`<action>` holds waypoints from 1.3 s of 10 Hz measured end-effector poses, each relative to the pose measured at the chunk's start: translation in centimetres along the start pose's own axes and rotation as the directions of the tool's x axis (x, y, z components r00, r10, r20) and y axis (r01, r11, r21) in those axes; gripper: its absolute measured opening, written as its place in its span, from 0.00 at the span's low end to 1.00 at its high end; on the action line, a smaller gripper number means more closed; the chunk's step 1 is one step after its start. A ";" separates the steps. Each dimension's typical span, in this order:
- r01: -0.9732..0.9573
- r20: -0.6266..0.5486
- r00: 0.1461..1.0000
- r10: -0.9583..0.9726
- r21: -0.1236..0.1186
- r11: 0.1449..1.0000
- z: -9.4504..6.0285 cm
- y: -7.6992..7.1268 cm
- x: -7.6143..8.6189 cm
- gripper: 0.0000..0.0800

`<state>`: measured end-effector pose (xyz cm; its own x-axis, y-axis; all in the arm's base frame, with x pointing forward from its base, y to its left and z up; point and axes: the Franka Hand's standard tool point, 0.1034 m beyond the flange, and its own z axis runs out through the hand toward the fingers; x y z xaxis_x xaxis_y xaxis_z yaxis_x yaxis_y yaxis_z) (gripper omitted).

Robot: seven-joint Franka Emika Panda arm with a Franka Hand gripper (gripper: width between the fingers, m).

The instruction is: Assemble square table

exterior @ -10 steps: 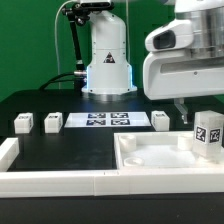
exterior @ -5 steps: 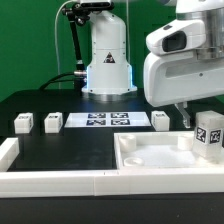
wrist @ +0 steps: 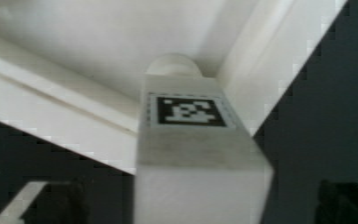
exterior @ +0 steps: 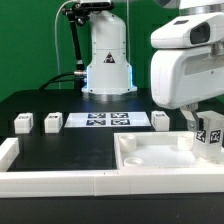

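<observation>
The square table's white slab [exterior: 160, 158] lies rim-up at the exterior view's right. One white tagged leg [exterior: 208, 131] stands upright in its near right corner. My gripper [exterior: 196, 118] hangs right at that leg, open, with a finger down beside it. In the wrist view the same leg [wrist: 197, 140] fills the middle with its tag facing me. It rises between my gripper's [wrist: 194, 205] dim fingers, and dark gaps show on both sides. The slab's rim corner [wrist: 247, 50] shows behind it. Three more legs [exterior: 22, 123] [exterior: 52, 122] [exterior: 160, 120] lie loose on the black table.
The marker board [exterior: 105, 121] lies flat between the loose legs. A long white rail [exterior: 50, 183] runs along the front and turns up at the exterior view's left [exterior: 8, 150]. The arm's white base [exterior: 107, 60] stands at the back.
My gripper has turned in place at the standing leg. Its jaws have stayed open. No part has moved.
</observation>
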<state>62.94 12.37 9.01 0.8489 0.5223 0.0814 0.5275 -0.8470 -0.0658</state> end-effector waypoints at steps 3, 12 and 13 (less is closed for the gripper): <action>-0.007 0.000 1.000 0.007 0.001 1.000 0.0 -0.1 0.0 0.59; -0.279 -0.005 0.960 0.279 0.000 0.960 0.1 0.2 0.0 0.37; -0.356 -0.022 0.934 0.355 -0.002 0.935 0.1 0.4 -0.1 0.37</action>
<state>63.09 12.02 8.84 0.9799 0.1848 0.0745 0.1911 -0.9775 -0.0888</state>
